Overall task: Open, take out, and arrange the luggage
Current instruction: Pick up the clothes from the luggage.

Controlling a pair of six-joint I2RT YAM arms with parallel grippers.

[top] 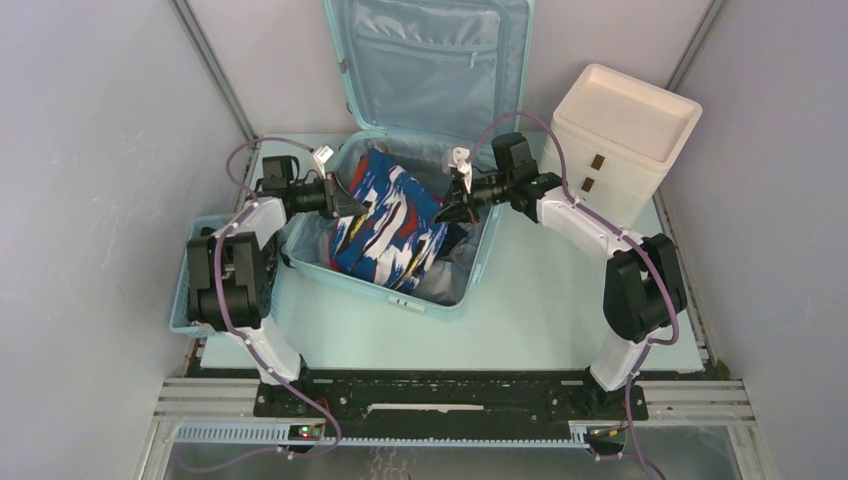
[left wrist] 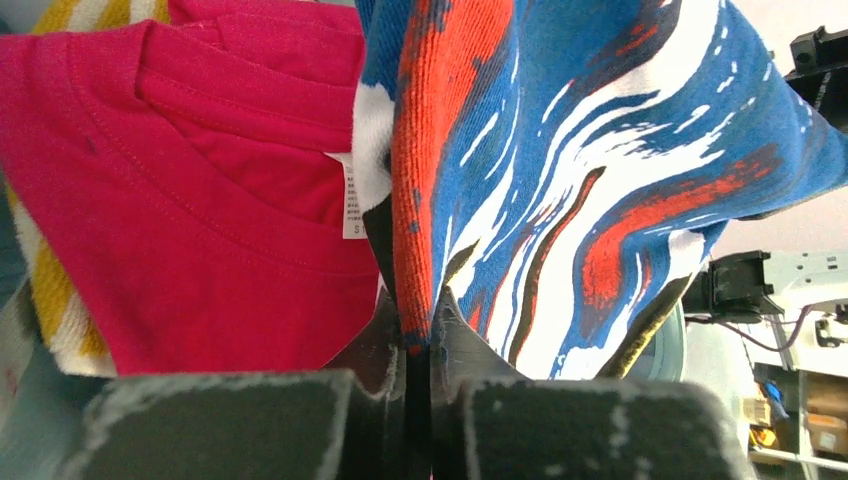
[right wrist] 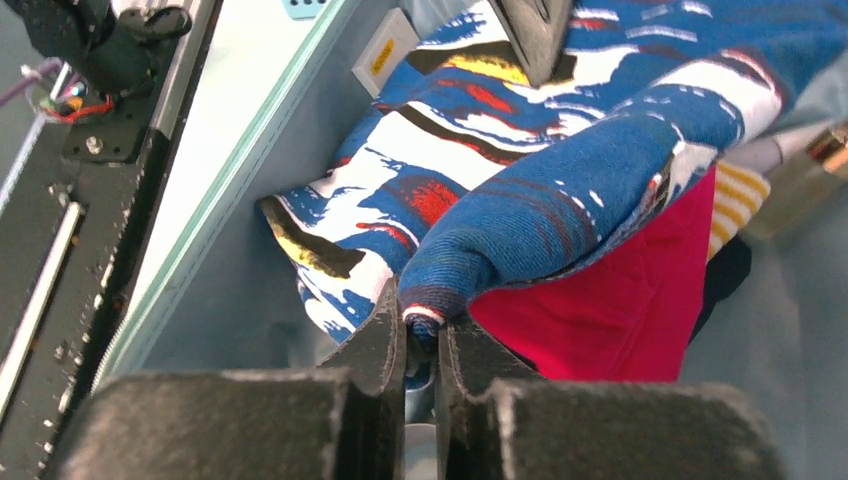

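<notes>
Two grips on one piece of clothing, that's basically the whole situation. The luggage (top: 430, 90) sits open at the middle of the desk's far edge, lid standing up at the back, bottom shell angled toward the near edge. A blue, red and white patterned garment (top: 390, 225) is bunched on top of what's packed in the shell. Its long axis runs roughly far-to-near, tilted a bit toward the left edge.

The left gripper (top: 348, 200) has its fingers squeezed together on the garment's left hem, and the wrist view shows the cloth pinched right at the tips (left wrist: 418, 330). The right gripper (top: 448, 208) is clamped on a rolled fold on the opposite side (right wrist: 422, 330). So the cloth spans crosswise between them and neither arm is really nearer. Both grips look to be on the far half, so I'd guess the near end droops when it goes up.

Underneath there's a red shirt (left wrist: 200, 180) and something yellow-striped (right wrist: 740, 190). A cream box (top: 620, 140) sits by the far right corner, and a blue basket (top: 180, 300) along the left edge.
</notes>
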